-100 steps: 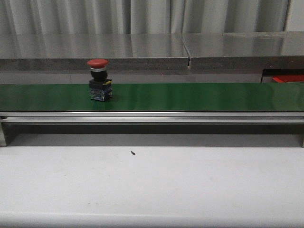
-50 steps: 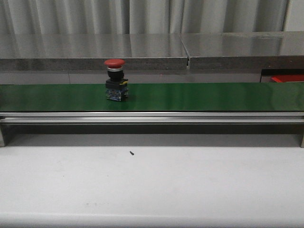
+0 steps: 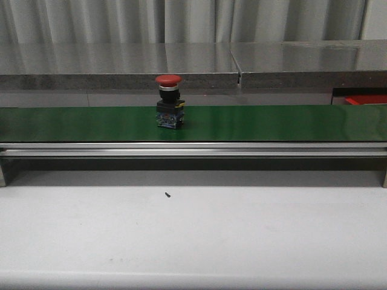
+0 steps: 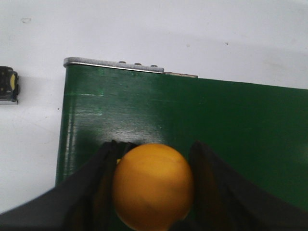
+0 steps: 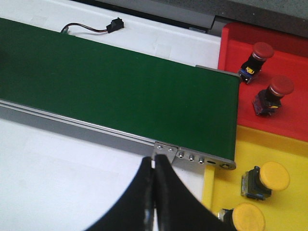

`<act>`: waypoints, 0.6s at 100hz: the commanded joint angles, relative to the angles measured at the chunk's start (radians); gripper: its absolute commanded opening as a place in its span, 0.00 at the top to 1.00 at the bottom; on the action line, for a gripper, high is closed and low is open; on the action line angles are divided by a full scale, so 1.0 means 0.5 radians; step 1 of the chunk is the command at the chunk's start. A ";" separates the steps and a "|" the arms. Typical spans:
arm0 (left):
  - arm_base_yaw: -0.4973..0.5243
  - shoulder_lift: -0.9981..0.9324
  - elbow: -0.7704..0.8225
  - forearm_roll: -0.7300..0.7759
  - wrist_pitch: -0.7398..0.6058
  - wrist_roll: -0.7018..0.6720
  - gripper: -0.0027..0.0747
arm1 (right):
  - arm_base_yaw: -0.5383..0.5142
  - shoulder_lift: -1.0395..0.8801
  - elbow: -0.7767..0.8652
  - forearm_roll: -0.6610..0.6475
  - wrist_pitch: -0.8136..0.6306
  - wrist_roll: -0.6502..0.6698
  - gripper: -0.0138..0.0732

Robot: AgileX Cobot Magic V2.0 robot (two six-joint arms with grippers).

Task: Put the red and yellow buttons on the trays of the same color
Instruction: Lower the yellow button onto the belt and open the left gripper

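A red button [image 3: 169,101] stands upright on the green conveyor belt [image 3: 272,122], left of its middle. No gripper shows in the front view. In the left wrist view my left gripper [image 4: 156,147] is shut on a yellow button [image 4: 153,187], held over the belt's end [image 4: 144,110]. My right gripper [image 5: 155,161] is shut and empty, above the white table beside the belt's rail. Past that end lie the red tray [image 5: 293,120] with two red buttons [image 5: 255,55] [image 5: 273,94] and the yellow tray [image 5: 288,149] with two yellow buttons [image 5: 267,180] [image 5: 246,219].
A small dark button block [image 4: 8,85] lies on the white table beside the belt's end in the left wrist view. A black connector with a wire [image 5: 113,24] lies behind the belt. A dark speck [image 3: 167,194] sits on the front table. The red tray's edge [image 3: 366,99] shows at far right.
The red button has ridden to the right along the belt, from about a third of the way across toward the middle. Nothing else in the front view has moved.
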 commanded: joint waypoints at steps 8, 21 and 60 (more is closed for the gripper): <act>-0.012 -0.115 -0.048 -0.038 -0.037 -0.022 0.57 | -0.001 -0.016 -0.047 0.036 -0.127 -0.016 0.92; -0.012 -0.115 -0.048 -0.038 -0.036 -0.006 0.42 | -0.001 -0.016 -0.047 0.036 -0.127 -0.016 0.92; -0.012 -0.129 -0.080 -0.178 -0.040 -0.002 0.19 | -0.001 -0.016 -0.047 0.036 -0.127 -0.016 0.92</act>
